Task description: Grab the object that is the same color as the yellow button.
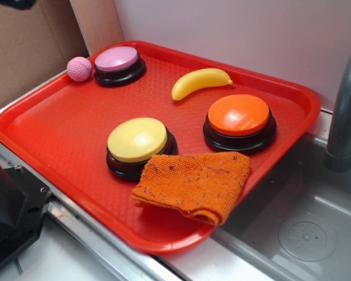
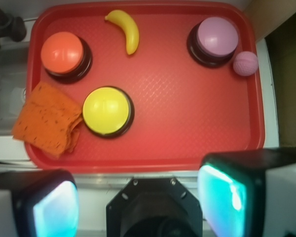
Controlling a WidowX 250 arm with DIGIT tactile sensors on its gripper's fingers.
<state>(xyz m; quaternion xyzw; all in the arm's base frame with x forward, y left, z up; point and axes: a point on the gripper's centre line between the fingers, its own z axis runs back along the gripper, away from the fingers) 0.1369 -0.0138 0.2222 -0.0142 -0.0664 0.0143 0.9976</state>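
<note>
The object, a small glossy yellow toy banana [image 1: 200,82], lies at the far side of the red tray [image 1: 52,123], apart from everything else. The wrist view has the banana [image 2: 127,29] near the tray's top edge. The yellow button [image 1: 137,140] stands near the tray's front on a black base, and it sits mid-left [image 2: 107,109] in the wrist view. My gripper [image 2: 138,173] hangs high, outside the tray's near rim, far from the banana. It is open, with the cyan pads [image 2: 54,207] wide apart and nothing between them.
An orange-topped button [image 1: 238,116] and a pink-topped button [image 1: 118,60] also stand on the tray. A pink ball [image 1: 79,68] touches the pink button's side. A folded orange cloth [image 1: 196,184] leans on the yellow button. Sink [image 1: 304,234] and grey faucet [image 1: 345,117] at right.
</note>
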